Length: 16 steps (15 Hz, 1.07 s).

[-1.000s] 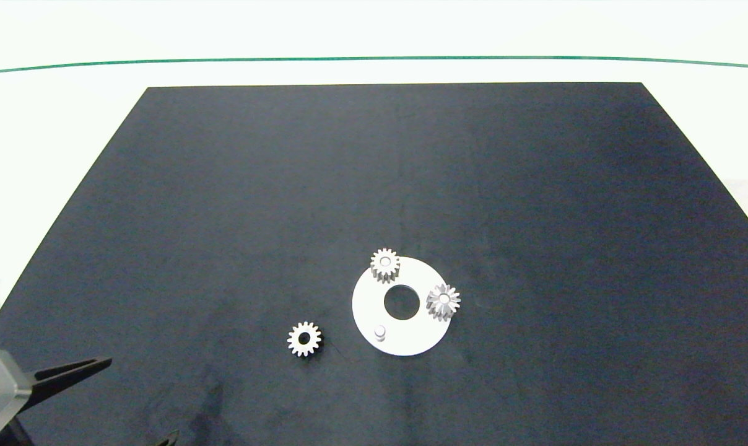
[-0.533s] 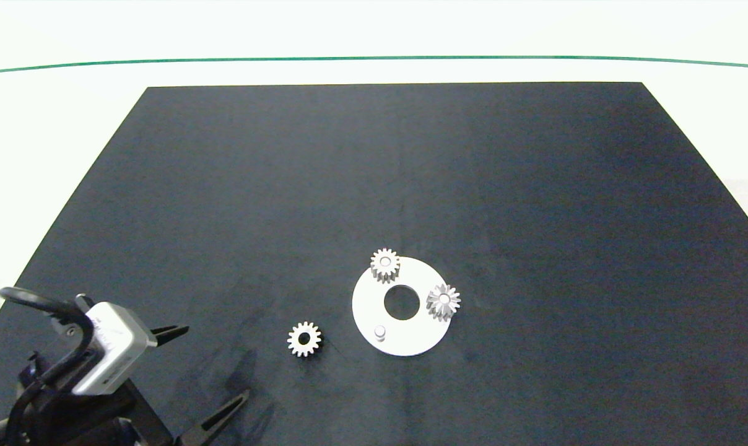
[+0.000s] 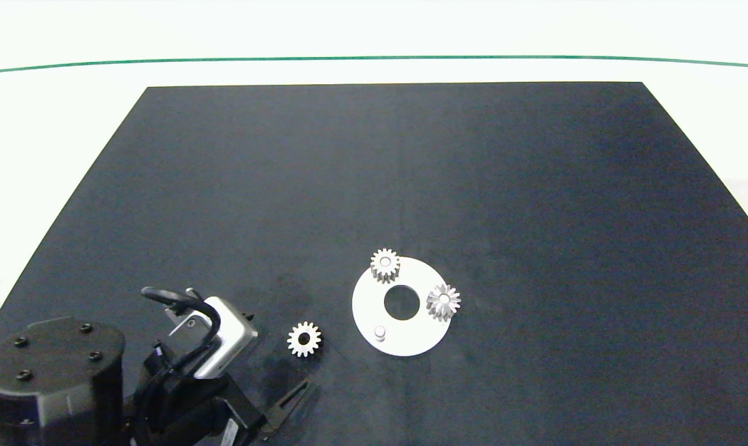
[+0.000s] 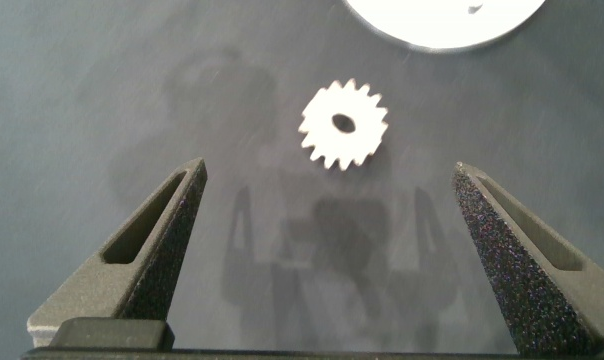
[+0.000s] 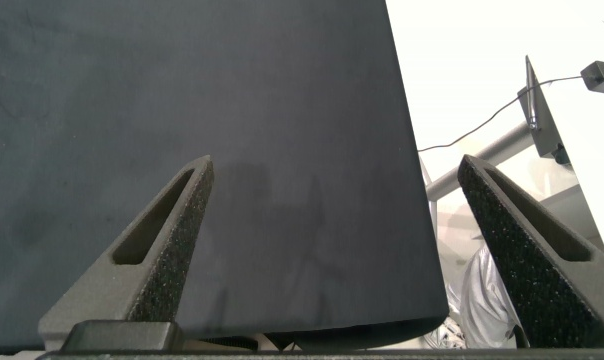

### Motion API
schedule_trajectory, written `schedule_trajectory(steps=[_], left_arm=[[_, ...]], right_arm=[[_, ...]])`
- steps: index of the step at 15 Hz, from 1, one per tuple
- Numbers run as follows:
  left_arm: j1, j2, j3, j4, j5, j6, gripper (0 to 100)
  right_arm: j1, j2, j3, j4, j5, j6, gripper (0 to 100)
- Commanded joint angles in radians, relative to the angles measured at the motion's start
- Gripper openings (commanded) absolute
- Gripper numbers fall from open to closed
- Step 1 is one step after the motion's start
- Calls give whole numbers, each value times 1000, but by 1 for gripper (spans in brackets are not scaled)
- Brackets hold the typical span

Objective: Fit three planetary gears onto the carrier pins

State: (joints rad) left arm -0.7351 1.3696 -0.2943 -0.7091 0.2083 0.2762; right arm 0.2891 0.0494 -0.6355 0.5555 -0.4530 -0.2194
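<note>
Black mat (image 3: 411,173) lies bare across upper frame; lower left, left gripper (image 4: 327,235) fingers spread wide near loose gear (image 3: 304,339) beside disc (image 3: 411,337); right gripper (image 5: 337,240) likewise spread at mat edge.

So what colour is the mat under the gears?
Black, plain and unpatterned; the mat shows best in the head view.

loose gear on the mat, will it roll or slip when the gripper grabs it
The loose gear lies flat on the black mat, so it probably won't roll. It looks like stiff metal, likely heavy for its size. Its pointed teeth may turn or slip between the open left gripper fingers.
</note>
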Motion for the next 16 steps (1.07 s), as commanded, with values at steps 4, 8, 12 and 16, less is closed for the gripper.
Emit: schedule_trajectory(steps=[4,8,12,16], left_arm=[[-66,217,10,-177,86,-8,100],[-44,244,-14,-176,85,-15,100],[-24,264,-69,-170,80,-15,97],[-23,272,-69,-167,77,-14,88]], right_arm=[[1,6,-9,3,-3,-2,100],[7,-5,-9,4,-3,-2,100],[8,-16,-9,6,-4,-2,100],[15,-26,-6,7,-6,-2,100]])
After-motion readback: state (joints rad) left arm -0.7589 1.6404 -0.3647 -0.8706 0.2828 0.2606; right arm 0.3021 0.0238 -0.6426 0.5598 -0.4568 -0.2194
